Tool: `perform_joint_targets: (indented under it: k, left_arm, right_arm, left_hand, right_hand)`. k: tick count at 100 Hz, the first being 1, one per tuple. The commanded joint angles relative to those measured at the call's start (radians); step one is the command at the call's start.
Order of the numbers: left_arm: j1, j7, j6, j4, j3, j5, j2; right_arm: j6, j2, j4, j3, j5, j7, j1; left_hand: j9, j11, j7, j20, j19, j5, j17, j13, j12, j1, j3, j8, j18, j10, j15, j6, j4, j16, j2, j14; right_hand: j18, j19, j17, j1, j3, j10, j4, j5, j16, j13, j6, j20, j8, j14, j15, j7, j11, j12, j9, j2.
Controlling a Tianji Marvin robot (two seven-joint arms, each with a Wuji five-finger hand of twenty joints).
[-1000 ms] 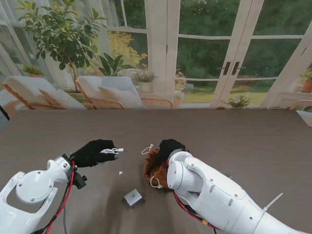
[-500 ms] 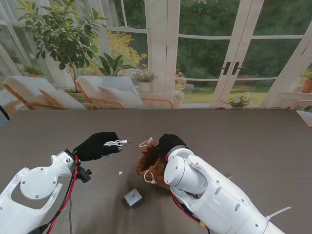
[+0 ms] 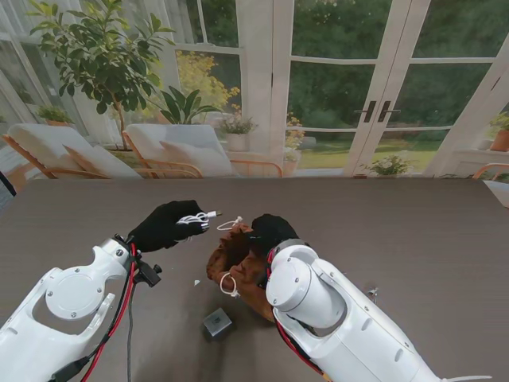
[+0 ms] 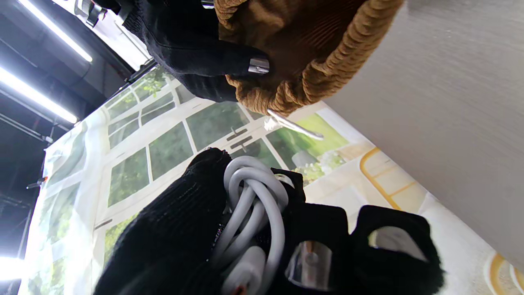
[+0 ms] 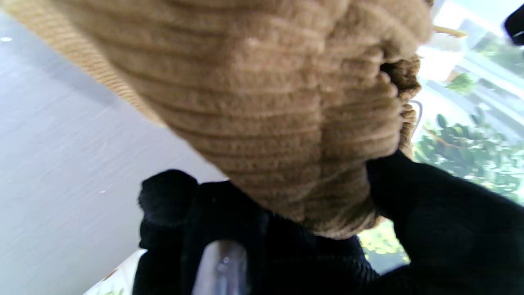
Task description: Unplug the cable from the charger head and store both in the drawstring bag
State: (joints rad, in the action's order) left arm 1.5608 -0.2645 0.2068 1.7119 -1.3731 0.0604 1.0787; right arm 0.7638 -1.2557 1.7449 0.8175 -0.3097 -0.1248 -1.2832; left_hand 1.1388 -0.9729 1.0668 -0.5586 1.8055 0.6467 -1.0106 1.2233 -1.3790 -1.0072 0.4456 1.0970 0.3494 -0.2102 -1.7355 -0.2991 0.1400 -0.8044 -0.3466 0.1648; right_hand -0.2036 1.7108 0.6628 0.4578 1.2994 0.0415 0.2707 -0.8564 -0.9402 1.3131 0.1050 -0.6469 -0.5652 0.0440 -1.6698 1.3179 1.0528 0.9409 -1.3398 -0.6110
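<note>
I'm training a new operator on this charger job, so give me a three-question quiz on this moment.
1. True or false: the cable is coiled in the left hand.
2. The right hand grips which item? A) charger head B) drawstring bag C) nothing
3. Where is the charger head lying?

Key:
1. True.
2. B, the drawstring bag, lifted with its mouth turned toward the left hand.
3. On the table, nearer to me than the bag, unplugged and untouched.
</note>
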Motion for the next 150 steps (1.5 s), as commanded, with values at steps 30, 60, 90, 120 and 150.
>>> perform_joint_targets:
  k: [30, 60, 90, 120, 150]
  left_arm:
    - [-0.016, 0.03, 0.022, 0.012, 0.026, -0.021, 0.022]
    - [-0.027, 0.086, 0.031, 0.022, 0.055, -0.059, 0.039]
    - [-0.021, 0.107, 0.033, 0.044, 0.072, -0.082, 0.045]
    - [-0.023, 0.127, 0.047, 0.049, 0.082, -0.089, 0.05]
    - [-0.03, 0.134, 0.059, 0.039, 0.093, -0.095, 0.052]
  right_arm:
    - [-0.171, -0.02, 0.004, 0.026, 0.084, -0.065, -0.04]
    - [-0.093, -0.047, 0.025, 0.026, 0.136, -0.093, -0.038]
    - [-0.016, -0.092, 0.033, 0.029, 0.193, -0.152, -0.023]
    - [-0.003, -0.108, 0.049, 0.035, 0.218, -0.178, -0.025]
    - [-0.003, -0.121, 0.077, 0.055, 0.284, -0.204, -0.048]
  left_hand:
    - [0.054, -0.006, 0.216, -0.074, 0.142, 0.096, 0.039, 0.045, 0.016, -0.203, 0.191, 0.017, 0.065, -0.029, 0.035, 0.107, -0.066, -0.005, 0.138, 0.057]
    - [0.007, 0.068, 0.18, -0.195, 0.002, 0.086, 0.168, -0.025, 0.046, -0.227, 0.16, -0.017, 0.125, -0.056, 0.205, 0.095, -0.062, -0.047, 0.147, 0.164]
    - [-0.052, 0.187, 0.097, -0.329, -0.207, 0.092, 0.389, -0.206, 0.134, -0.242, 0.166, -0.14, 0.158, -0.081, 0.476, 0.075, -0.033, -0.053, 0.113, 0.301]
    - [-0.073, 0.26, 0.037, -0.373, -0.323, 0.104, 0.521, -0.317, 0.097, -0.245, 0.179, -0.209, 0.141, -0.088, 0.635, 0.068, -0.019, -0.041, 0.082, 0.345]
    - [-0.072, 0.366, -0.016, -0.427, -0.386, 0.102, 0.648, -0.424, 0.095, -0.241, 0.195, -0.293, 0.086, -0.1, 0.713, 0.058, -0.005, -0.055, 0.027, 0.361]
  right_hand:
    - [-0.041, 0.022, 0.475, 0.04, 0.028, 0.065, -0.001, -0.004, 0.008, 0.003, 0.154, -0.029, -0.035, -0.105, -0.034, 0.051, -0.01, -0.001, -0.099, -0.008]
    - [-0.05, 0.017, 0.475, 0.055, 0.02, 0.074, 0.004, 0.0, 0.009, 0.003, 0.166, -0.043, -0.033, -0.103, -0.03, 0.048, -0.026, 0.006, -0.099, -0.007]
    - [-0.057, 0.021, 0.475, 0.065, 0.015, 0.086, 0.003, 0.0, 0.005, 0.002, 0.178, -0.057, -0.031, -0.1, -0.036, 0.043, -0.034, 0.013, -0.099, -0.008]
    - [-0.061, 0.018, 0.476, 0.069, 0.013, 0.09, 0.002, 0.0, 0.004, 0.002, 0.178, -0.067, -0.031, -0.095, -0.037, 0.044, -0.039, 0.019, -0.1, -0.009]
    - [-0.065, 0.022, 0.477, 0.075, 0.011, 0.096, 0.001, 0.001, 0.002, 0.002, 0.181, -0.073, -0.03, -0.091, -0.041, 0.041, -0.043, 0.021, -0.099, -0.011]
